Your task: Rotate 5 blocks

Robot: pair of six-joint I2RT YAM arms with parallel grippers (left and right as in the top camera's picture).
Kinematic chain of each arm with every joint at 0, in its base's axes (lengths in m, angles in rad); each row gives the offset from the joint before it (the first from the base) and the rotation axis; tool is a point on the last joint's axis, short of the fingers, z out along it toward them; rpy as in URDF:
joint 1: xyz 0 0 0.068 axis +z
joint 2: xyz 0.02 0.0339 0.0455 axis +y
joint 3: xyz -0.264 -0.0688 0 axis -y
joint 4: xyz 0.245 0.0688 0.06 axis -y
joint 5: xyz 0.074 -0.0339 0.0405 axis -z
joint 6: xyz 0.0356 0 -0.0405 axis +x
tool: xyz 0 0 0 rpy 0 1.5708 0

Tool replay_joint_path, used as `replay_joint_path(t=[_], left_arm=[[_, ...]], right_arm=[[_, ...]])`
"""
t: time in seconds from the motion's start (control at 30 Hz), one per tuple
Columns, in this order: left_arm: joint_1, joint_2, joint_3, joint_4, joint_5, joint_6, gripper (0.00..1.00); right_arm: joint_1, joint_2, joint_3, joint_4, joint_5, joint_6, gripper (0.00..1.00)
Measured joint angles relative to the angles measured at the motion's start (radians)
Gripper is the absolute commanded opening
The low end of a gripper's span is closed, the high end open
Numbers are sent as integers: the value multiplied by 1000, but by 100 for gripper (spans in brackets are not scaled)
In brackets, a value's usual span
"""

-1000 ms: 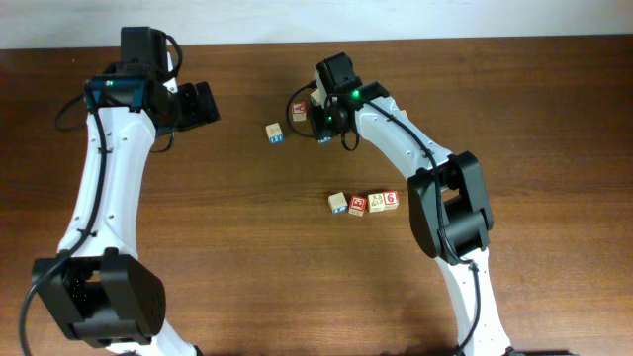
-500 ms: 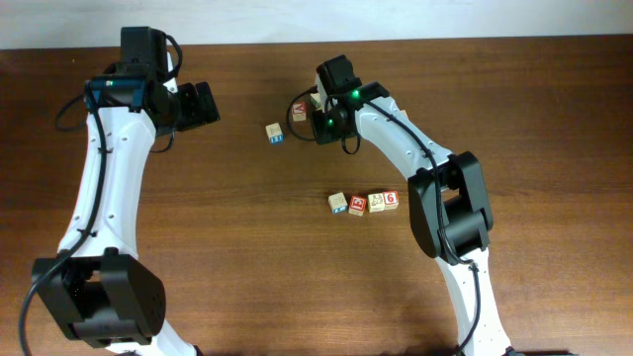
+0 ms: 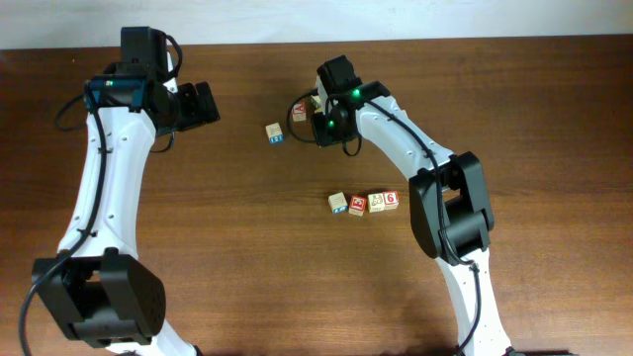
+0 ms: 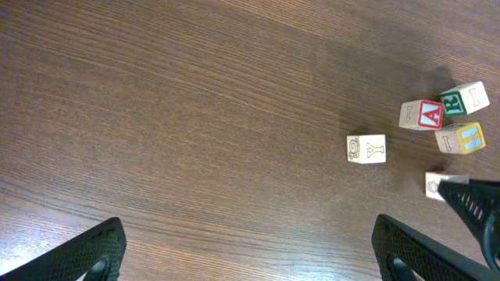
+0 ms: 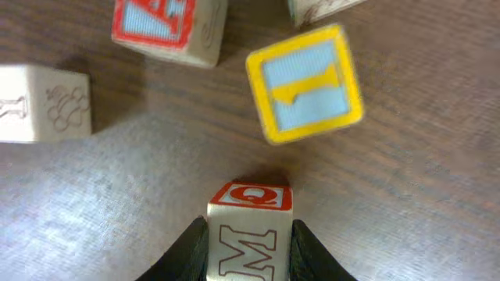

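Note:
My right gripper (image 5: 250, 261) is shut on a pale block (image 5: 250, 226) with a red "Q" face and an "M" side; a finger presses each flank. Just beyond it lie the yellow-faced cube (image 5: 305, 82), a red "A" block (image 5: 168, 27) and a pale block (image 5: 39, 101). The left wrist view shows this group from afar: the "A" block (image 4: 422, 115), a green "R" block (image 4: 463, 99) and a lone block (image 4: 366, 148). Overhead, the right gripper (image 3: 321, 127) covers the held block. My left gripper (image 4: 250, 254) hangs open over bare wood, far left of the blocks (image 3: 198, 104).
A row of several blocks lies mid-table, from a blue-faced one (image 3: 338, 203) to the red "6" block (image 3: 391, 199). One blue-faced block (image 3: 274, 133) sits alone left of the right gripper. The table's back edge (image 3: 445, 40) meets a white wall.
The right gripper has edged slightly away from the back cluster of blocks. The left arm and the other blocks have not moved.

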Motion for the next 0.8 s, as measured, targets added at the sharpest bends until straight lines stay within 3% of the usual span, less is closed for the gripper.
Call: replay_joint_path(t=[0.4, 0.8], left_arm=[[0, 0, 0, 0, 0, 0, 99], [0, 0, 0, 0, 0, 0, 99]], right_arm=[[0, -2, 107, -301, -229, 10, 28], [80, -2, 107, -525, -241, 45, 29]])
